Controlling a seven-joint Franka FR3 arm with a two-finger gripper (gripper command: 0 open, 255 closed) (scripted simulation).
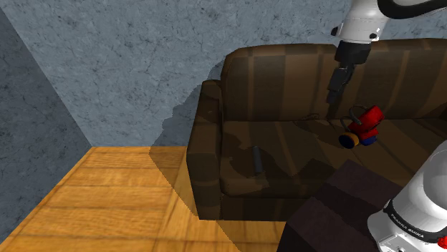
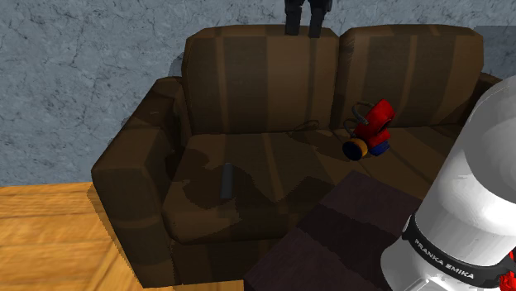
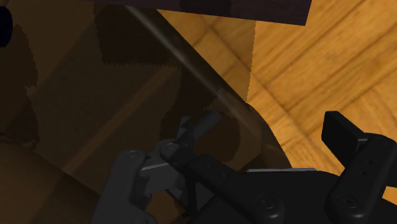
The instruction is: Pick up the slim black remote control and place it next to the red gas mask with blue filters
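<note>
My gripper [image 1: 334,99] is hanging above the sofa [image 1: 243,93], close to its backrest. My fingers [image 3: 347,137] are standing apart, gripping nothing. In the second exterior view the top edge is cutting me off, so just the two finger ends are showing against the top of the backrest. In the shoulder view my arm [image 1: 372,18] is running out of the picture at the top. From the wrist, one finger is showing plainly, while the other is blending into the dark metal of the hand and is hard to make out.

The remote [image 1: 256,159] is lying flat on the seat cushion toward the shoulder view's left, near the front edge and well apart from me. It is sitting in shadow, so I cannot read any detail on it. The mask [image 1: 364,126] is lying on the seat near the backrest, close to me on the shoulder view's right. Its blue parts are peeking out low beside the red body, and a thin dark strap is looping behind it. My white base [image 1: 419,207] is covering the sofa's far end, and the dark stand [image 1: 322,215] is hiding part of its front.

The sofa is brown with broad darker stripes. It is standing on a wooden floor [image 1: 86,193] against a mottled blue-grey wall [image 1: 129,57].
</note>
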